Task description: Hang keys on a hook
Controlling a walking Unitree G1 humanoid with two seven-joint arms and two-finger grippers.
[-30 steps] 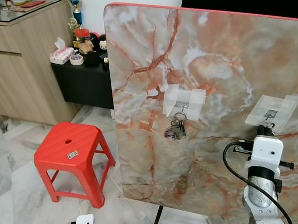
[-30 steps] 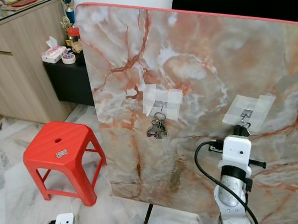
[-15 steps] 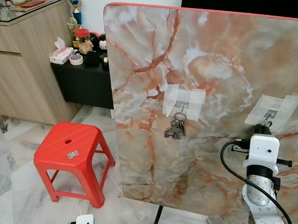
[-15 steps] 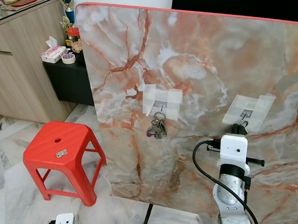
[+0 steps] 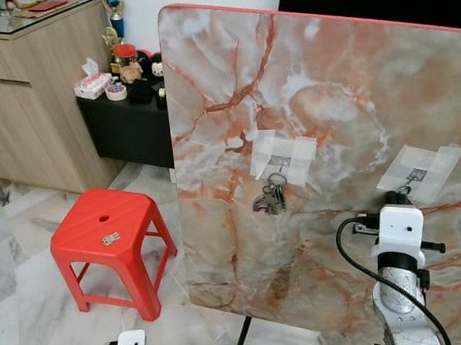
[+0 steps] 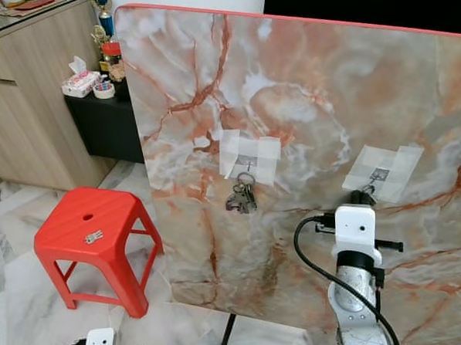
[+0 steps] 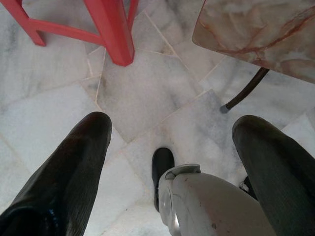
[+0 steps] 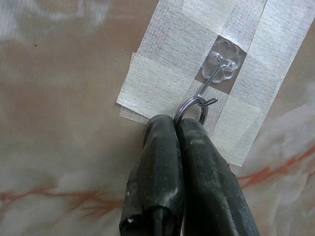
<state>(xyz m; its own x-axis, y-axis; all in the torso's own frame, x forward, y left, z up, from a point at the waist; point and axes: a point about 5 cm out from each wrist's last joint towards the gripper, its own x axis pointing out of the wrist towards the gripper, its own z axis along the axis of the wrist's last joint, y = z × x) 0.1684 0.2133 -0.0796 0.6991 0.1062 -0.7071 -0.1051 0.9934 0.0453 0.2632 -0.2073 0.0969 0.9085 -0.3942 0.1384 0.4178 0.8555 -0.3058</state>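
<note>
Right gripper (image 8: 177,129): black fingers pinching the silver key ring (image 8: 193,107), lower than a second ago.
Ring: looped onto the clear taped wire hook (image 8: 220,66) near the marbled board's (image 5: 233,79) right edge.
Meaning: keys look hung; release comes next.
Left gripper (image 7: 172,147): spread, idle over floor.

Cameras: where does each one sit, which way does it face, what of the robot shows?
Left eye, right eye: head stereo pair, facing forward and down at the marble board, hung keys, red stool; right arm raised.
Left wrist: faces the floor along the left hand; robot's foot, stool leg.
Right wrist: faces the board; right hand shut on key ring at the hook.
Shared: board, taped hook.
</note>
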